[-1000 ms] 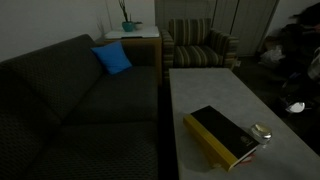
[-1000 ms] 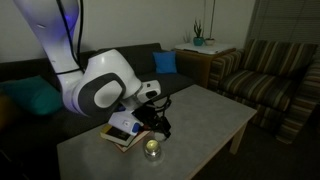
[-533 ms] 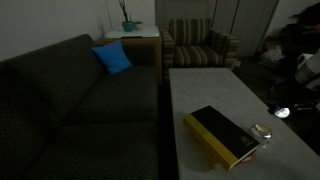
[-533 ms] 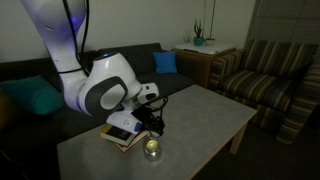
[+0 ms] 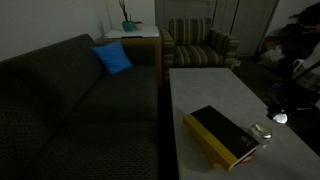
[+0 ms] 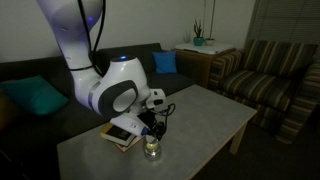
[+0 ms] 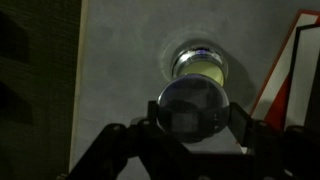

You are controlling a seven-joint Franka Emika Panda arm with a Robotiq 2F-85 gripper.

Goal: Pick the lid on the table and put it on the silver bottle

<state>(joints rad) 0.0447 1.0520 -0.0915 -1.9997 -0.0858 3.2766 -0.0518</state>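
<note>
Grasps the small flat round pale grey-silver lid (image 7: 195,105) across its width in the black two-fingered Robotiq gripper (image 7: 195,122), fingers clenched on opposite edges, probably to keep the disc level and its underside free to meet a rim. Carries it clear of the long, pale grey speckled table (image 7: 120,60), in the air and resting on nothing.

Hangs close to the small squat shiny silver bottle (image 7: 201,66), visible in the wrist view just past the lid's edge, open round mouth facing up. Not yet centred over that mouth, judging by the offset between the two circles.

Shows the same from outside: in an exterior view, gripper (image 6: 155,127) low over the bottle (image 6: 152,150), near but seemingly apart, though hard to confirm in the dim light. Finds the bottle upright on the table (image 6: 205,115), just beside the flat black-and-yellow book (image 6: 122,133); touching or not, cannot tell.

Leaves little room on the book's side, so likely calls for a small shift to line up the circles, then a straight descent rather than a sideways slide, lest a finger clip the book or tip the light container.

Judged stage: carrying nearly done; centring, lowering and seating flat on the rim left, with fingers to let go only after that.
</note>
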